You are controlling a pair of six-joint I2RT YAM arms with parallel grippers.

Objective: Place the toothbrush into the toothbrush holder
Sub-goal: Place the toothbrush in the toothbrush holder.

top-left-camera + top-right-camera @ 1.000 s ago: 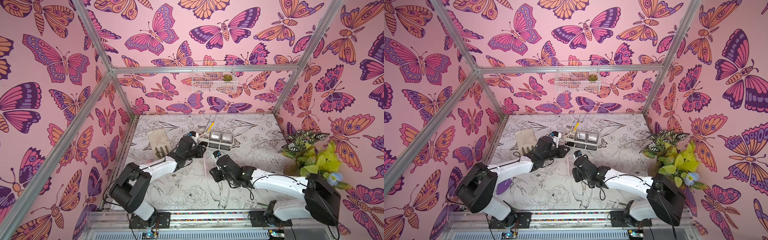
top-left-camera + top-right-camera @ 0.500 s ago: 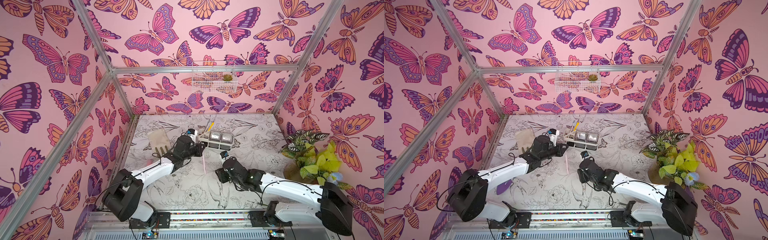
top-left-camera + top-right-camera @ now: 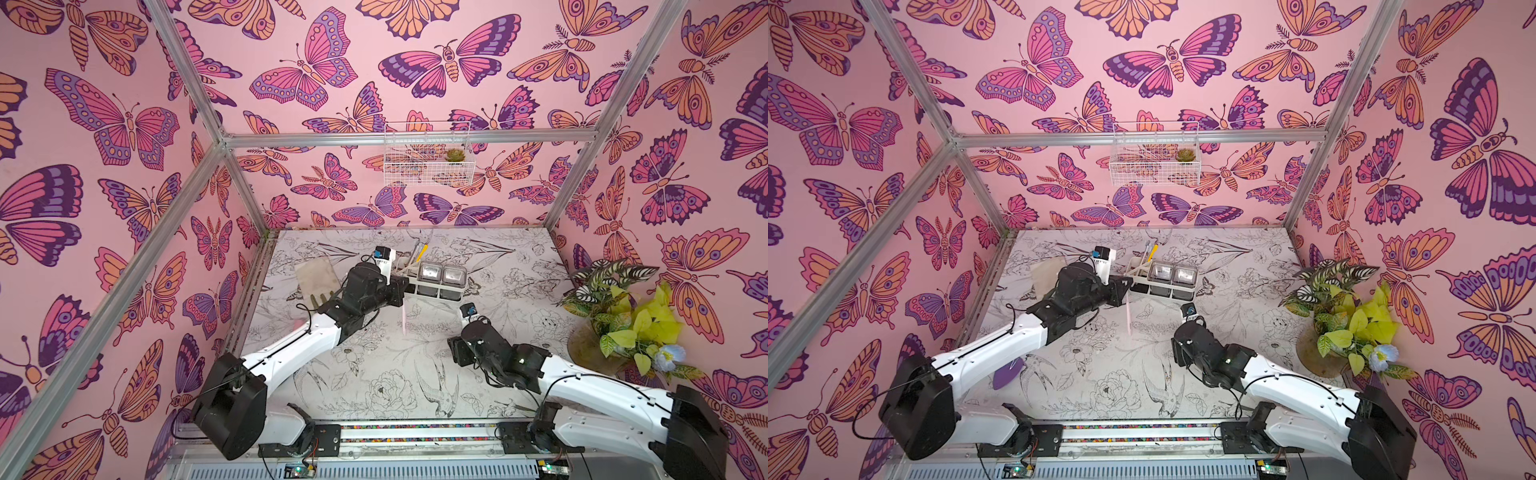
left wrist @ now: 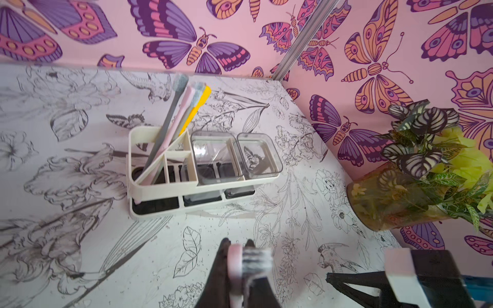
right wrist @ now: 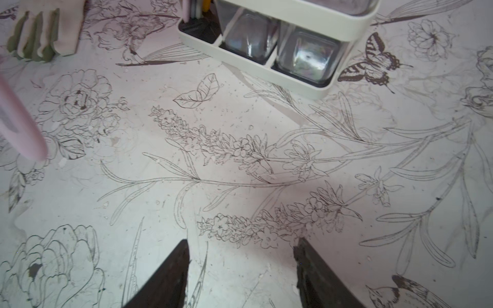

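nearest the front edge of the table (image 5: 240,160), the right gripper (image 5: 240,266) hangs over bare printed top w/ jaws spread wide, nothing btwn them.

further in, approx mid-table, the left gripper (image 4: 237,241) is pinched tight on the slim pink plastic toothbrush (image 3: 404,320). grip is at the neck, right under the grey-bristled head. handle hangs straight down & its rounded tip looks clear of the table, not yet in any slot.

brush is pale pink, thin, straight. prob v. light & stiff. smooth plastic, so it could swivel in the pinch. bristles are soft, so the neck is the place to hold it, which leaves the long handle free to lead into a slot.

just beyond, toward the back edge, sits the white rectangular plastic toothbrush holder (image 4: 213,185). its divided slot end is nearer the table's left edge w/ grey, pink & yellow brushes (image 4: 166,125) leaning in it. two clear-grey square cups (image 4: 213,157) fill the other end.
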